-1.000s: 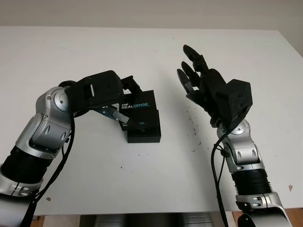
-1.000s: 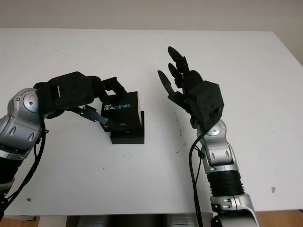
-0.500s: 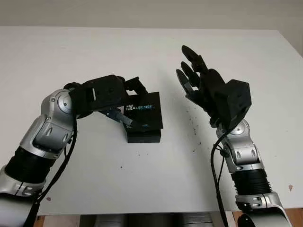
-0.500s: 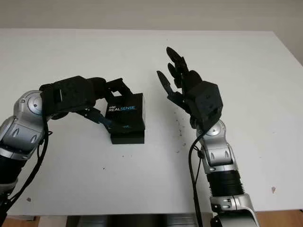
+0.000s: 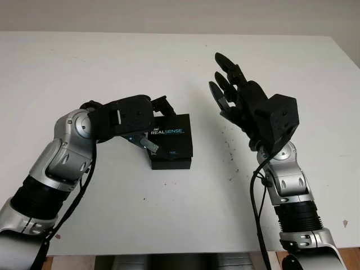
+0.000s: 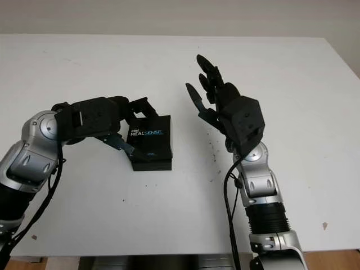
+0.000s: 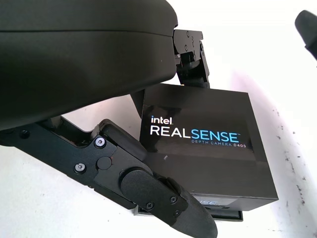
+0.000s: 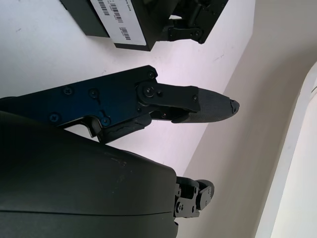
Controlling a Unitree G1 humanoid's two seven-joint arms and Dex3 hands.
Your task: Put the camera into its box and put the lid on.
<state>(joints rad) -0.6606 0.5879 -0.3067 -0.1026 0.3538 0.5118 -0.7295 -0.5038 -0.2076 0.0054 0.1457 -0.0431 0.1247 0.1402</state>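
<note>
A black lid printed "RealSense" lies nearly level on top of the black box base. The base's front edge sticks out beneath it. My left hand is shut on the lid's left side, thumb along the near edge and fingers at the far edge. In the left wrist view the lid covers the base almost fully. The camera is hidden. My right hand hangs open in the air to the right of the box, palm facing it.
The white table carries some dark specks just right of the box. Its front edge runs close to my arms, and its right edge lies beyond the right hand.
My left hand has lowered the lid from a tilted pose above the base and levelled it onto the base, shifting a little right. The right hand has stayed put.
</note>
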